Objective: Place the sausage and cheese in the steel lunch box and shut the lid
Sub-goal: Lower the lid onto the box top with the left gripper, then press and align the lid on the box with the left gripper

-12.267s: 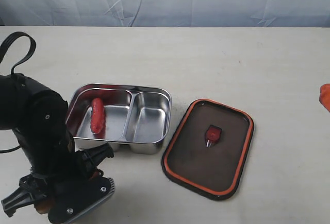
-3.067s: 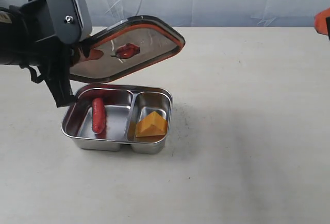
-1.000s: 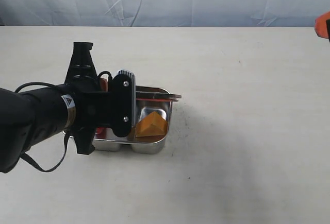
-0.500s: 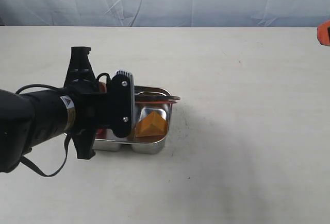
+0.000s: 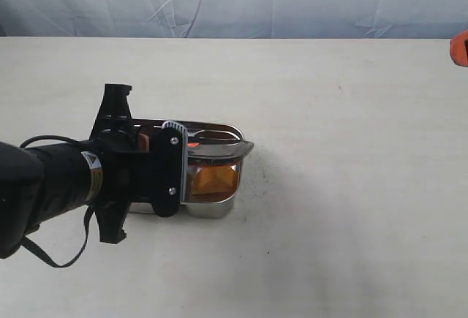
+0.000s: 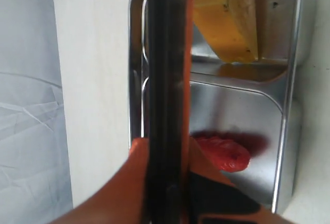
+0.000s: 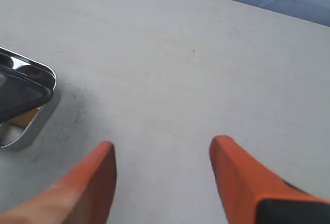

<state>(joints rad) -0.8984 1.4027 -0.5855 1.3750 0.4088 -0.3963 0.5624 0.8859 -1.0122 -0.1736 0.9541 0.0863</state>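
The steel lunch box [image 5: 213, 207] sits left of centre on the table. In the left wrist view the cheese [image 6: 227, 23] lies in its smaller compartment and the sausage [image 6: 223, 153] in the larger one. My left gripper [image 6: 165, 149] is shut on the edge of the dark lid [image 6: 165, 54], seen edge-on there. In the exterior view the lid [image 5: 219, 146] is held tilted over the box, with the cheese [image 5: 213, 180] showing under it. The left gripper's fingers [image 5: 144, 141] are mostly hidden by the arm. My right gripper [image 7: 162, 149] hangs open and empty over bare table, well away from the box [image 7: 32, 126].
A wrinkled blue-grey cloth [image 5: 234, 0] hangs along the far edge of the table. Only an orange tip of the right gripper [image 5: 461, 46] shows at the right border of the exterior view. The black left arm [image 5: 58, 186] covers the box's left part.
The left gripper has lifted the lid from the table and brought it over the box. The cheese and sausage have stayed in place. The right gripper has risen a little and opened.
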